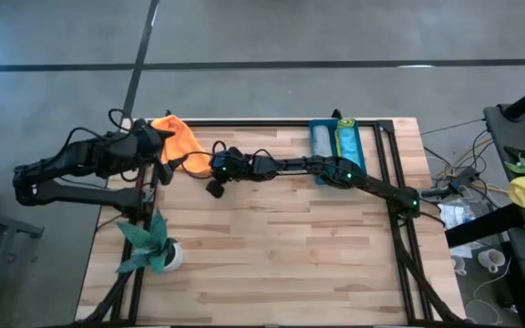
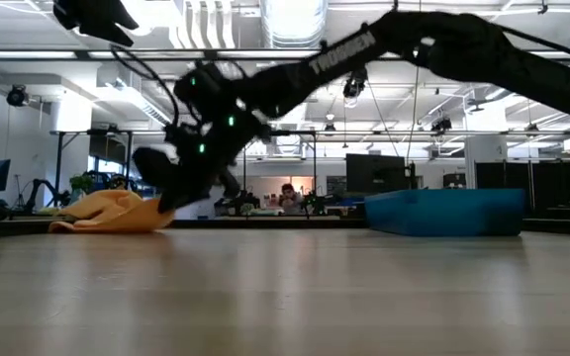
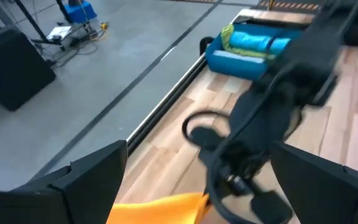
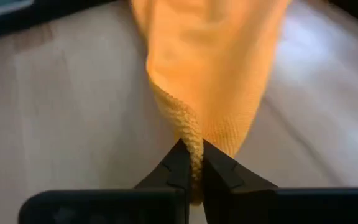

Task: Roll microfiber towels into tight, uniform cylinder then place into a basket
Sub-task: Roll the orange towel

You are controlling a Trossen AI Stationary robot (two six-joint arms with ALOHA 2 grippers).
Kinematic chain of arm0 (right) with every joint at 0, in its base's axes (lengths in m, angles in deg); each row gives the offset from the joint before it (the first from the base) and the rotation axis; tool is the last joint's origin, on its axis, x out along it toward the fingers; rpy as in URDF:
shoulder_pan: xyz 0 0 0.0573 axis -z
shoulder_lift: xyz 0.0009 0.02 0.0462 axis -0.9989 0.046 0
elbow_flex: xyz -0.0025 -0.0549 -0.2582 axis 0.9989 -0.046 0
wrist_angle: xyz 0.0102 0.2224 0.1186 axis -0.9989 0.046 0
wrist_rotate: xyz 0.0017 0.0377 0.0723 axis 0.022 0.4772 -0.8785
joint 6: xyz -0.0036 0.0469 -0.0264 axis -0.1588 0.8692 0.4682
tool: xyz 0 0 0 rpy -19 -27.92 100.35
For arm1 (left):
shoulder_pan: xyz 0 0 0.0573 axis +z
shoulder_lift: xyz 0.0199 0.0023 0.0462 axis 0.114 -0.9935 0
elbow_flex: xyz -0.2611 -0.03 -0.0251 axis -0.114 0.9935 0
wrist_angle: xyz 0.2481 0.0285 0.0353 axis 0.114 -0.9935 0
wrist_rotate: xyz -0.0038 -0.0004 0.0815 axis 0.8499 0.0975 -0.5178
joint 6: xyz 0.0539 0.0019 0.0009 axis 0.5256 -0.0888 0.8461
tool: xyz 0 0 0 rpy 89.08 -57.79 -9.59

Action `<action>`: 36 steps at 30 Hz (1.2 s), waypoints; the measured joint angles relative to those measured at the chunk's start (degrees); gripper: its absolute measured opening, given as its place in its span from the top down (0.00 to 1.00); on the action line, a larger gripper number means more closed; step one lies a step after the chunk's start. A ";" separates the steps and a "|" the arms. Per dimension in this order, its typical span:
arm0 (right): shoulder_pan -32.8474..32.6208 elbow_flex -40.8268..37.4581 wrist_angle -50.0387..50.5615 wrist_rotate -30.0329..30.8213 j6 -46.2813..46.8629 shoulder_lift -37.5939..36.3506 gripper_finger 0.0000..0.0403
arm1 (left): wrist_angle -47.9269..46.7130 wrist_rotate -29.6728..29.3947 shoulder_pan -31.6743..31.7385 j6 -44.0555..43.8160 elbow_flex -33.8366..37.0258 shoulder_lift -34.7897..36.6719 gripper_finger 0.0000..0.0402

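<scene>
Near the table's far-left corner the orange towel (image 1: 180, 138) lies bunched, drawn to a point toward the right gripper (image 4: 191, 163), whose fingers are pinched closed on that corner. The right arm stretches low across the table from the right. The left gripper (image 3: 197, 186) hangs spread wide, empty, over the towel. The teal basket (image 1: 361, 146), far right, holds rolled towels lying lengthwise.

I see the right arm stretched across the far half of the table toward the left side, its elbow raised and its wrist angled down. The right gripper (image 4: 191, 158) has its two dark fingers pressed together, pinching a fold of the orange microfibre towel (image 4: 210, 74). The left arm sits folded at the far left edge, and I see the left gripper (image 3: 197, 186) with fingers spread wide, holding nothing.
</scene>
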 joint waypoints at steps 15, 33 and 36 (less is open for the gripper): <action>-2.04 -4.31 47.04 4.61 -6.47 -23.07 0.98 | 5.95 7.74 -0.10 -1.29 11.50 -9.61 0.09; -4.64 -51.26 18.57 -3.19 1.93 -57.07 0.98 | 57.20 11.02 -9.53 -8.46 15.40 -53.23 0.42; -4.62 -56.59 16.63 -3.20 4.41 -58.90 0.98 | 64.20 10.76 -10.10 -9.02 13.25 -57.69 0.42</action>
